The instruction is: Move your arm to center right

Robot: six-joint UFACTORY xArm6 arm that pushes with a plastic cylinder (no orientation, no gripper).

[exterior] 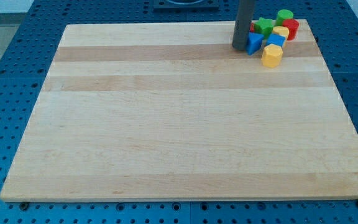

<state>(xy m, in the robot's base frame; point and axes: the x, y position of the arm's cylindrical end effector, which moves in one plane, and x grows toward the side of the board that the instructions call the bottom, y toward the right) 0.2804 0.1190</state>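
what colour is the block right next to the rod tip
Blue: the blue block sits just right of my tip, in the camera view.

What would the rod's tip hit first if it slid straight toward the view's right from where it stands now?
Most likely the blue triangular block: my tip sits just at its left, touching or nearly so. Behind it lie the blue cube and the yellow block, which would probably be shoved along.

All blocks sit packed in 1 cluster at the view's top right corner of the wooden board (166, 137): blue triangle (254, 43), green star (264, 26), green cylinder (284, 17), 2 red blocks (290, 28), blue cube (275, 42), yellow hexagon (271, 55), another yellow block. My tip (239, 48) stands just left of the blue triangle. Centre right edge lies below the cluster; the yellow hexagon is the nearest obstacle.
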